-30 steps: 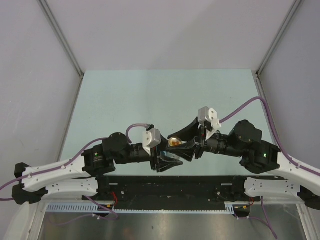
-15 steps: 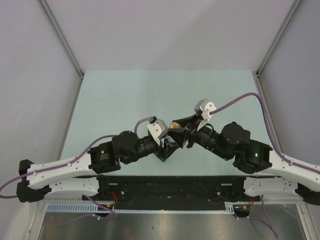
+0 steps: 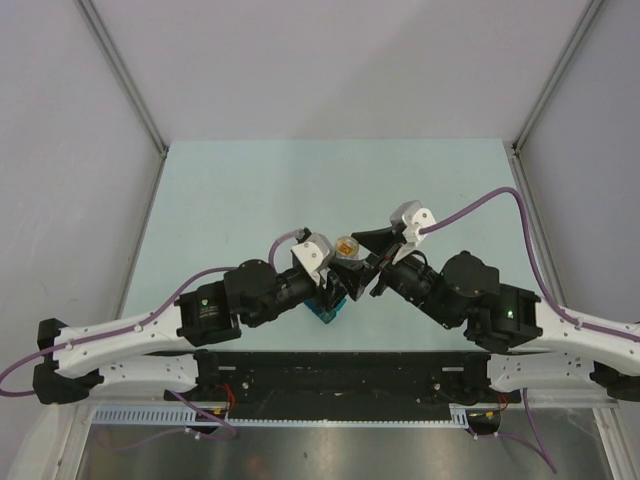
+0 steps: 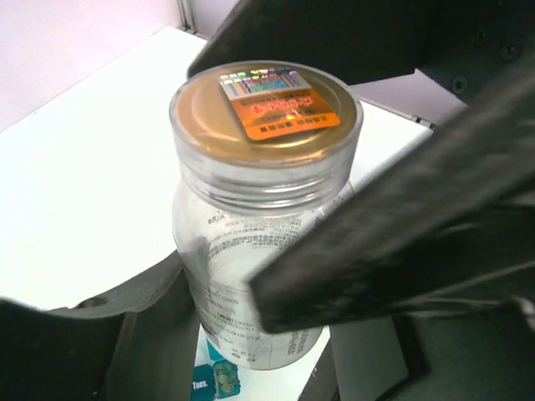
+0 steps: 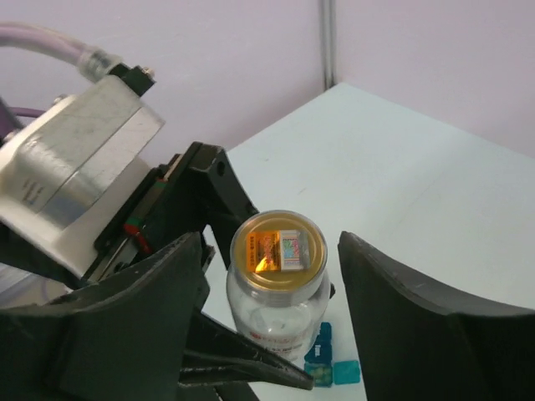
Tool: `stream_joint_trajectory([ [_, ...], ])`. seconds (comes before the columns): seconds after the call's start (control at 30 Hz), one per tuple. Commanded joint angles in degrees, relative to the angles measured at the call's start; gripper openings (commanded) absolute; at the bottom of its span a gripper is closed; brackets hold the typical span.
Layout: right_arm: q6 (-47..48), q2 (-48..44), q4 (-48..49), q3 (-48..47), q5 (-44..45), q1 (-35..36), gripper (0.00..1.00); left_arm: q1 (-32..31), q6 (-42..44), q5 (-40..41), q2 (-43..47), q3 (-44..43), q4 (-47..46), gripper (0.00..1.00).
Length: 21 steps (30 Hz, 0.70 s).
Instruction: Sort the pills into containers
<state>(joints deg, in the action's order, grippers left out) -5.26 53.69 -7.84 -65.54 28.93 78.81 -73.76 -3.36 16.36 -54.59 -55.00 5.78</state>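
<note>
A small clear bottle (image 3: 347, 246) with a tan top is held upright above the table. My left gripper (image 3: 336, 278) is shut on its body; in the left wrist view (image 4: 259, 351) the bottle (image 4: 251, 251) fills the gap between the fingers. My right gripper (image 3: 366, 250) is open, and in the right wrist view (image 5: 269, 244) its fingers stand on either side of the bottle's top (image 5: 277, 249) without touching it. The bright-blue pill box (image 3: 325, 307) lies on the table under the bottle, with one lid open and pills in that compartment (image 4: 224, 378) (image 5: 328, 364).
The pale green table (image 3: 250, 190) has grey walls on three sides. Both arms cross close together over the middle of the table, and the right arm's finger (image 4: 393, 225) passes just in front of the left wrist camera.
Both grippers and the bottle have moved away from the bases and drawn closer together. The blue pill box now shows beneath the left gripper.
</note>
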Motion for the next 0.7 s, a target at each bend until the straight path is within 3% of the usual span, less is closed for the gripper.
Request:
stream_joint_trajectory([
  [0.0,1.56,-1.92,3.00,-2.31,-6.69,1.70,0.77,0.72,-0.33,1.14,0.98,-2.92,-3.41,0.01],
  [0.2,3.50,-5.52,4.40,-2.23,-8.80,1.79,0.82,0.63,-2.00,-5.01,2.03,-1.86,-3.32,0.00],
  [0.47,7.54,-10.62,3.89,-2.23,-21.45,1.79,0.81,0.72,-3.85,-12.57,5.98,0.77,-3.41,0.00],
  [0.67,11.49,-12.29,-1.91,-2.14,-28.23,1.70,0.80,0.72,-4.20,-26.97,7.65,0.43,-3.41,0.00],
])
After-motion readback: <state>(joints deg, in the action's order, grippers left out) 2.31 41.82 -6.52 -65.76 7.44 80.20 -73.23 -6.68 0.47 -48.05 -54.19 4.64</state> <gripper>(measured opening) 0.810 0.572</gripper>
